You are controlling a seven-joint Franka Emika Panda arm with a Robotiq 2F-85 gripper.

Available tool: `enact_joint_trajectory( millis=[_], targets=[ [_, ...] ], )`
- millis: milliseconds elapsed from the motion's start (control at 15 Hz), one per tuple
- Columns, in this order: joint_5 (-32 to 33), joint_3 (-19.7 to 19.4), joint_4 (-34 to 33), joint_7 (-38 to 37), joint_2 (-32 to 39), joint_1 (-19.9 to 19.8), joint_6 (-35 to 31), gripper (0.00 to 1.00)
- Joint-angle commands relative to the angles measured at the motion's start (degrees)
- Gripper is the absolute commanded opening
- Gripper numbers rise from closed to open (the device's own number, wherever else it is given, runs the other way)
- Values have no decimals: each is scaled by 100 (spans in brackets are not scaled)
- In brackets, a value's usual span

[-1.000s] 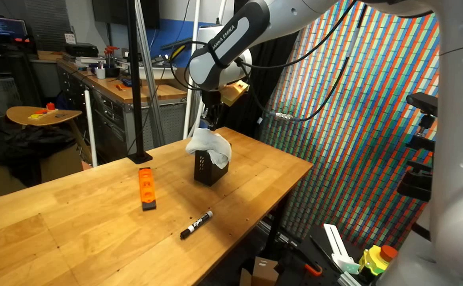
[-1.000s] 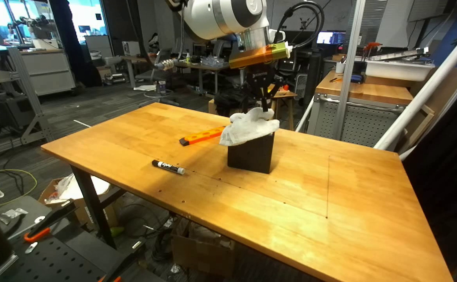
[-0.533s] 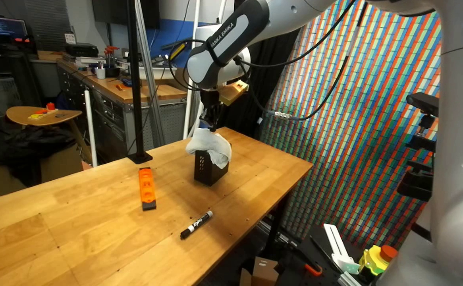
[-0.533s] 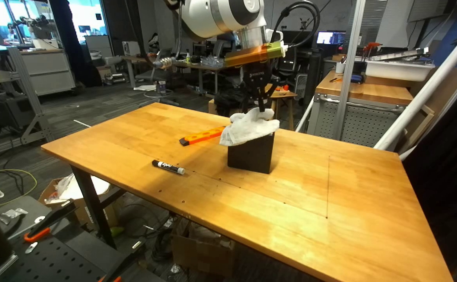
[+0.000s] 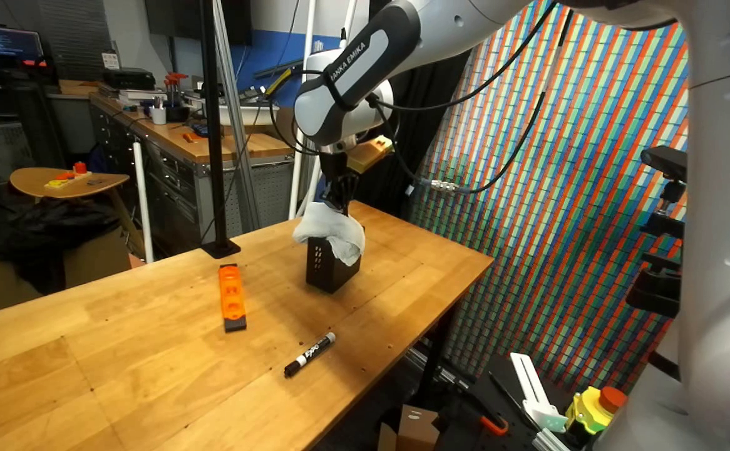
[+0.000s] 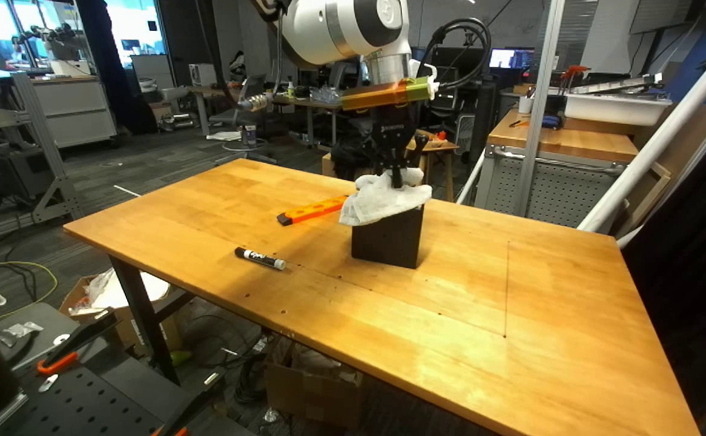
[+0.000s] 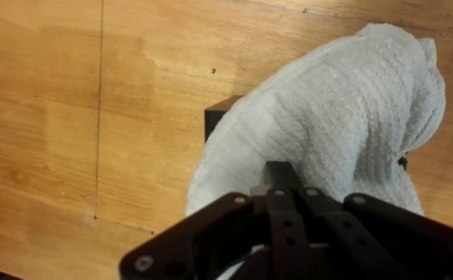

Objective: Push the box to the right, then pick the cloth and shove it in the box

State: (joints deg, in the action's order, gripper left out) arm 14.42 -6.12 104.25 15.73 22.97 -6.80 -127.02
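Cloth [image 7: 319, 101]: lying bunched across the top of the black box [image 6: 387, 242], overhanging the rim and leaving a dark corner showing in the wrist view. Running along its long axis, as far as visible, diagonally from lower left to upper right in that view, and turning a smoothly rounded edge toward the upper left. In an exterior view, tilting from a low left end [image 6: 356, 212] up to a higher right end; in an exterior view, hanging a flap [image 5: 346, 246] down the plain-looking face of the box, next to the perforated one. Appearing whitish, thick and soft, showing a fine ribbed texture and deep creases. Box: standing upright on the wooden table [image 5: 152, 351]. Gripper [image 6: 396, 183]: pointing downward, standing narrow, setting its fingers [image 7: 283, 175] close side by side; reaching the upper folds of the cloth, leaving firm contact hard to judge.
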Motion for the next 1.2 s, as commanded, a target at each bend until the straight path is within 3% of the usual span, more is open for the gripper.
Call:
enact_joint_trajectory(
  millis=[0, 1133],
  targets=[
    [-223, 78, -259, 22, 143, -78, 268, 0],
    [-1057, 278, -1410, 610, 1387, -580, 662, 0]
  ],
)
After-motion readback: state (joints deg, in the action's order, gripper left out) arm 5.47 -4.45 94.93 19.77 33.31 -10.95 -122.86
